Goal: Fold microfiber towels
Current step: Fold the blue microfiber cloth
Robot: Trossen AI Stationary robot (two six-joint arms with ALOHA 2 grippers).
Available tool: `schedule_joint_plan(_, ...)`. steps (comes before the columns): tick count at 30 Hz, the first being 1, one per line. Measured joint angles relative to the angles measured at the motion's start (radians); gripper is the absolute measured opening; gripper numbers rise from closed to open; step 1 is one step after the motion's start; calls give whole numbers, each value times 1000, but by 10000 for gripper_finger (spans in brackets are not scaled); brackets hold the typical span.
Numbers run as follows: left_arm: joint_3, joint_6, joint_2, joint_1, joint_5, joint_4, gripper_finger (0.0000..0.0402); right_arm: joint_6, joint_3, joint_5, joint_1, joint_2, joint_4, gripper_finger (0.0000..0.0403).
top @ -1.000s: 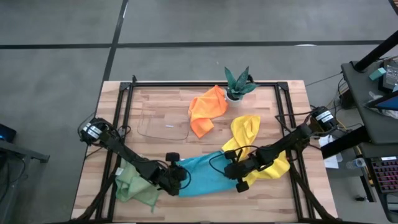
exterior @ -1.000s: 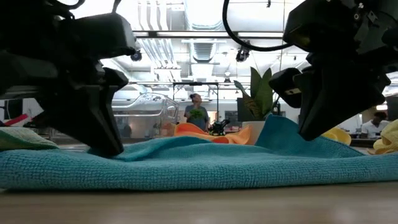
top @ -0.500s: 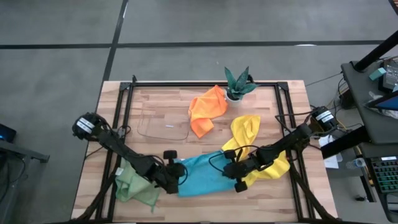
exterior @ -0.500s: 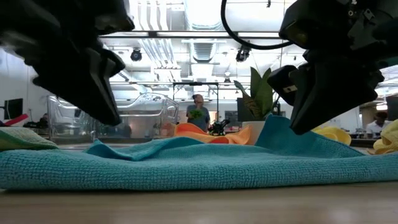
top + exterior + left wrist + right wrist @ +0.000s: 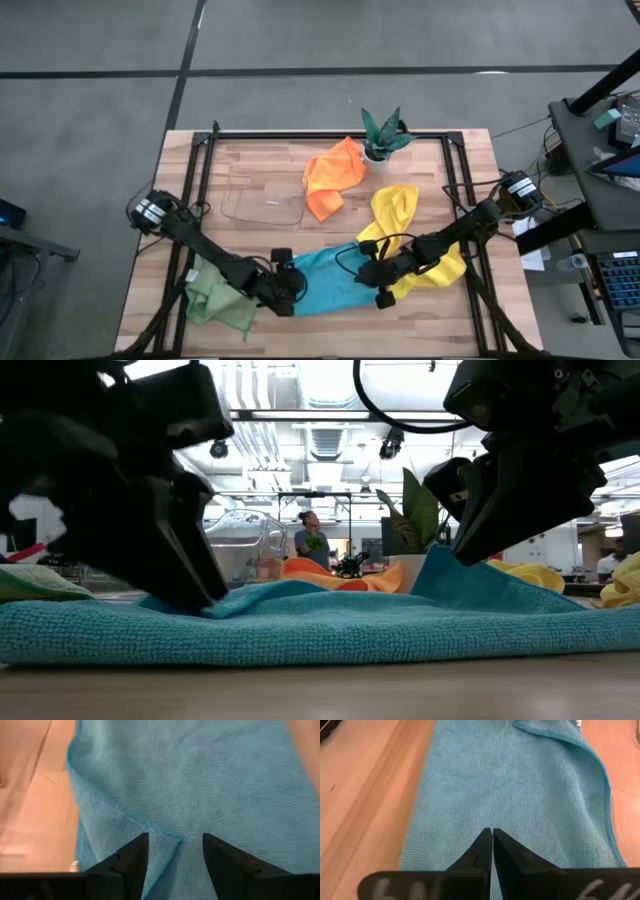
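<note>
- The bright blue towel (image 5: pixel 328 281) lies spread along the near side of the wooden table (image 5: pixel 260 170), between the two arms; its left end looks shorter than a moment ago, with a corner folded over onto the cloth (image 5: pixel 150 832)
- The left gripper (image 5: pixel 174 851) sits low over that folded corner, fingers now parted with only cloth showing between them (a second ago they were pinched together)
- The right gripper (image 5: pixel 492 840) hangs above the towel's right end, fingers pressed together, holding nothing; it has barely shifted
- A pale green towel (image 5: pixel 218 297) is crumpled at the near left corner, under the left arm
- Yellow towels (image 5: pixel 395 212) lie heaped on the right, partly under the right arm
- The orange towel (image 5: pixel 332 175) is bunched at the far middle, beside a clear tray (image 5: pixel 262 197) and a potted plant (image 5: pixel 382 135)
- Beyond the table, a person (image 5: pixel 315 543) stands in a bright workshop with ceiling pipes
</note>
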Motion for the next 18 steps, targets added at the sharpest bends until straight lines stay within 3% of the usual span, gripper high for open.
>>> schedule_joint_plan(10,-1,-52,21,12,-48,-4,170,0,0,0,0,0,11,9)
schedule_joint_plan(14,-1,-53,20,12,-46,-4,131,0,0,0,0,0,15,9)
schedule_joint_plan(18,-4,-54,20,13,-42,-4,65,1,0,-1,0,0,18,9)
